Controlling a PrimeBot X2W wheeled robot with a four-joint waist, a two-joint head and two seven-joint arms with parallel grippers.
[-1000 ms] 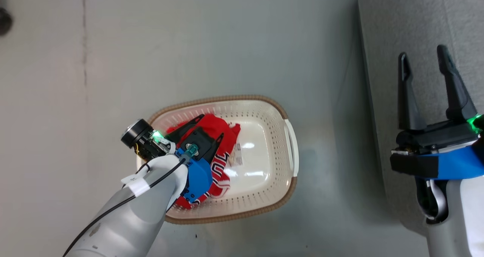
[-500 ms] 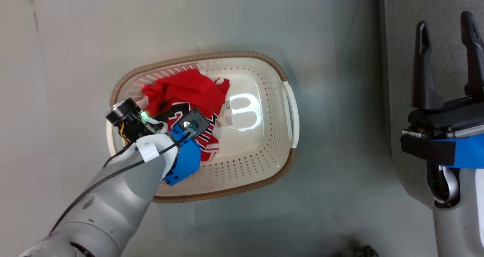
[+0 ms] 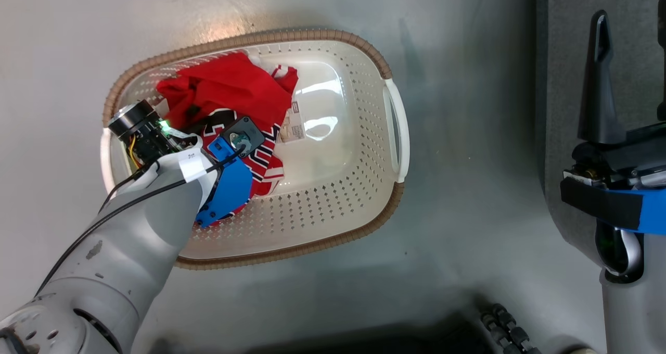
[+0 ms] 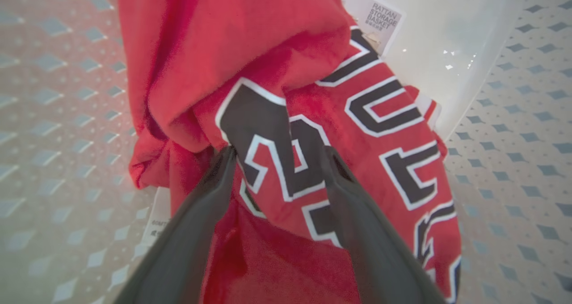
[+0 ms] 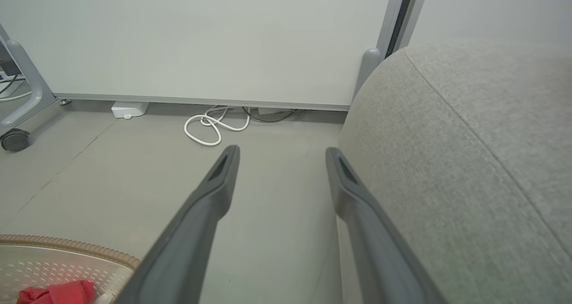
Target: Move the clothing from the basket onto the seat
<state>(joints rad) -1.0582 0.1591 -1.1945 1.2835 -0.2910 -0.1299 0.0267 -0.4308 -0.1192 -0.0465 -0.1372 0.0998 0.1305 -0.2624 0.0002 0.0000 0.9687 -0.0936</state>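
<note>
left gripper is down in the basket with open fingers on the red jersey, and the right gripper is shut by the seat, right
Not quite: the right gripper is open, its fingers apart and empty, in the right wrist view. The rest is right.

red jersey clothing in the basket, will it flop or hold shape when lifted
Probably floppy: the red soft-fabric jersey clothing lies crumpled in deep folds, so should drape. The open left gripper straddles one fold, so a pinch may lift only that layer.
</note>
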